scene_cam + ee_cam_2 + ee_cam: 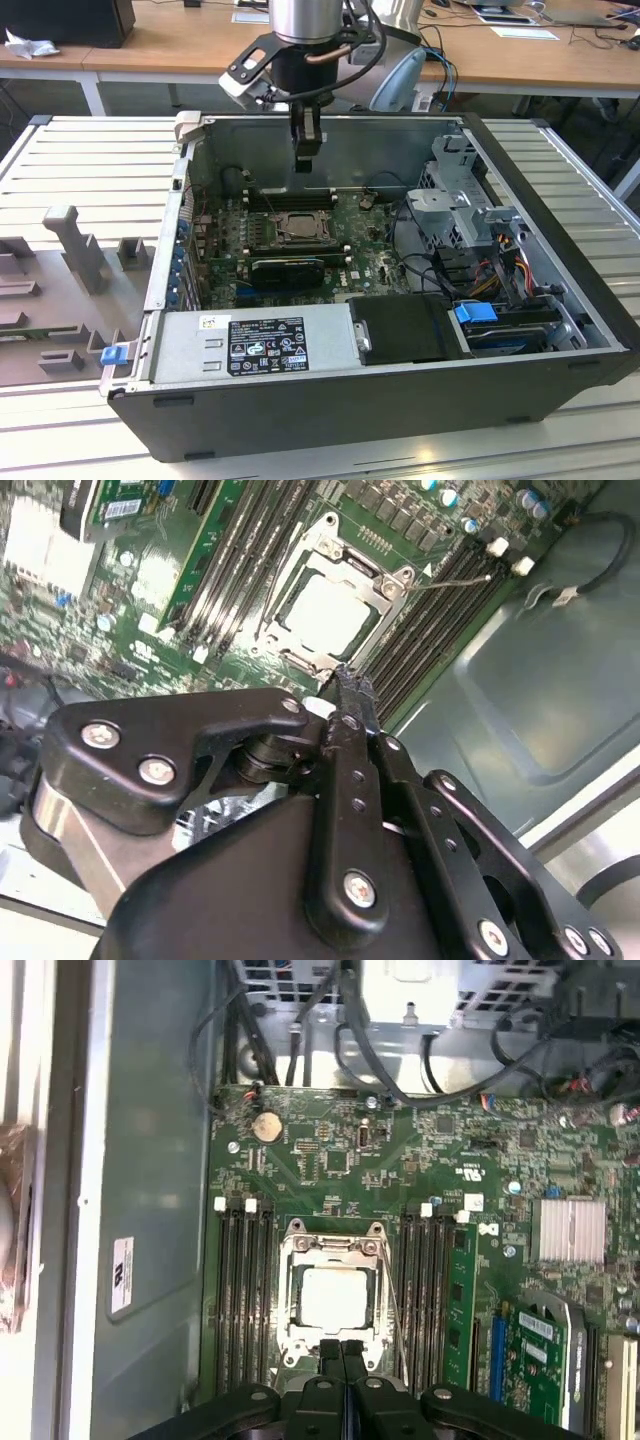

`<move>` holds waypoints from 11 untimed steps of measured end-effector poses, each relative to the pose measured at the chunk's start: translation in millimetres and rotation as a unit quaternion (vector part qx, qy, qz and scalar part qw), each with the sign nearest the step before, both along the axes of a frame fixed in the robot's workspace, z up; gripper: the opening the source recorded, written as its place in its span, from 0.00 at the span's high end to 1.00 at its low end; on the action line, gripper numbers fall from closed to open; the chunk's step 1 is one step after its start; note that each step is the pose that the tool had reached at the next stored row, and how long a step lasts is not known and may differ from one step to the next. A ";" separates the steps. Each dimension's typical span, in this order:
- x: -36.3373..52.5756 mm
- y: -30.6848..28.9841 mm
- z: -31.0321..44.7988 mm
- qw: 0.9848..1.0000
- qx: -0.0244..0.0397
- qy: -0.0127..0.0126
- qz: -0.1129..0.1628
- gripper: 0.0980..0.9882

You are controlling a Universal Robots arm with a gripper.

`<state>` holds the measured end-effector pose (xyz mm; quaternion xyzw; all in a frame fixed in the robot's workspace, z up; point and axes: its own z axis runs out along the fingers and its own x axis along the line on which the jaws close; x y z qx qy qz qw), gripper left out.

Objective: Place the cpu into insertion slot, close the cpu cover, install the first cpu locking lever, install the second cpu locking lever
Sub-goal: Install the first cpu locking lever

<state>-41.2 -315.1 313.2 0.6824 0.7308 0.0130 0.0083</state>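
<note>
The cpu (335, 1298) lies flat in the insertion slot (278, 232) on the green motherboard, its pale face showing in both wrist views (322, 615). The silver cpu cover (292, 1260) lies down around it as a frame (385, 585). A thin wire lever (455, 580) sticks out from the socket over the memory slots. My gripper (307, 152) hangs above the board, over the socket's far edge in the exterior view. Its black fingers are shut with nothing between them (342, 1348) and do not touch the socket (347, 677).
Black memory slots (240, 1290) flank the socket on both sides. The open case holds a power supply (265, 340) in front, and a drive cage (465, 200) and cables (500, 270) at the exterior view's right. A green card (530, 1350) and a heat sink (572, 1230) stand nearby.
</note>
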 end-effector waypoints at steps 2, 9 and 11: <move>0.0 0.0 -0.3 1.000 0.000 0.000 0.025 0.99; 0.0 0.0 -7.6 0.990 0.000 0.000 0.142 0.99; 0.0 0.0 -8.0 0.985 0.000 0.000 0.174 0.99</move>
